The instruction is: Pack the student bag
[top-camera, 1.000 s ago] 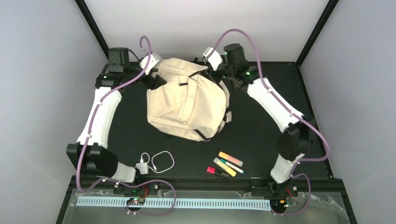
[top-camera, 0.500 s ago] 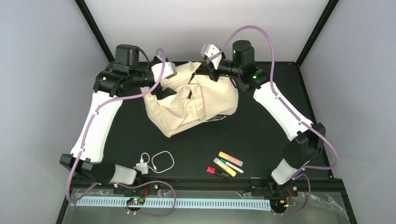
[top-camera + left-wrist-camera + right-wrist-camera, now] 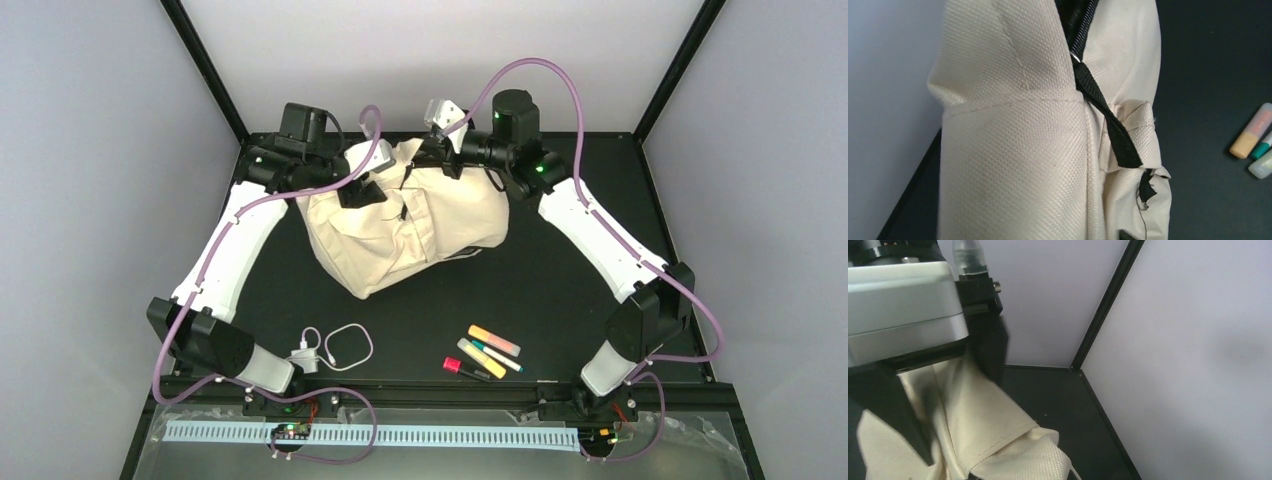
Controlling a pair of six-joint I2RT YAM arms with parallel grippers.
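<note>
The student bag (image 3: 400, 230) is cream fabric with black straps, bunched upright at the back middle of the black table. My right gripper (image 3: 441, 157) is shut at its raised top edge, and cloth (image 3: 978, 420) gathers just under it. My left gripper (image 3: 362, 190) sits on the bag's upper left. In the right wrist view its dark fingers (image 3: 990, 347) stand on either side of the cloth. Whether they pinch it does not show. The left wrist view is filled by bag fabric (image 3: 1013, 150) and a black zipper strap (image 3: 1105, 117); my own fingers are hidden there.
Highlighters (image 3: 494, 340) and a red-capped marker (image 3: 462, 368) lie near the front right; some show as markers (image 3: 1250, 137) in the left wrist view. A white charger with looped cable (image 3: 335, 347) lies front left. Grey walls close in behind and beside the bag.
The bag went from lying flat to bunched upright and shifted a little left. My left gripper moved right onto its top left, and my right gripper moved left along the top edge.
</note>
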